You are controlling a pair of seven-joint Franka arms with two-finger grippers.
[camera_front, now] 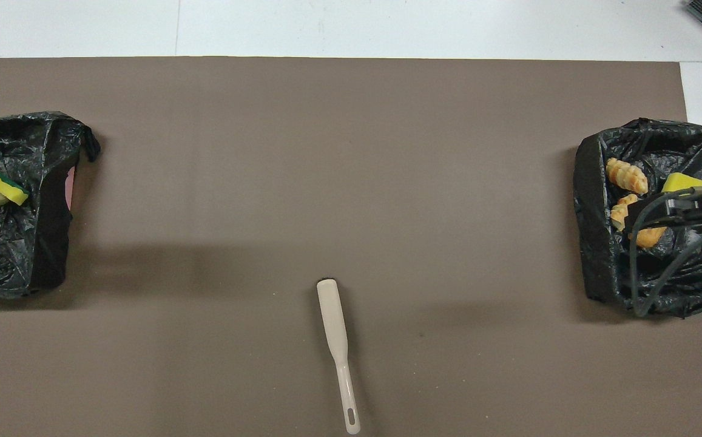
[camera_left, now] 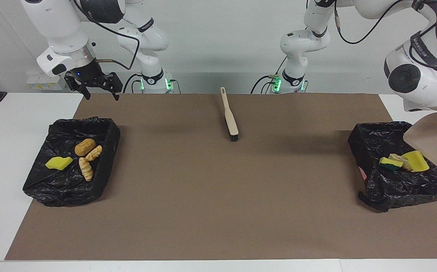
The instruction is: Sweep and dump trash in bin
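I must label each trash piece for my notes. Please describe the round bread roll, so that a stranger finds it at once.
Start at the black-lined bin at the right arm's end of the table. Four scraps lie in it; the round roll is the one nearest the robots. It is smooth, plump and golden-brown, unlike the two ridged rolls and the yellow sponge.

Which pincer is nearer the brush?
Right. The right pincer hangs open near the trash-filled bin; the left pincer, hidden at the other bin, looks farther from the brush.
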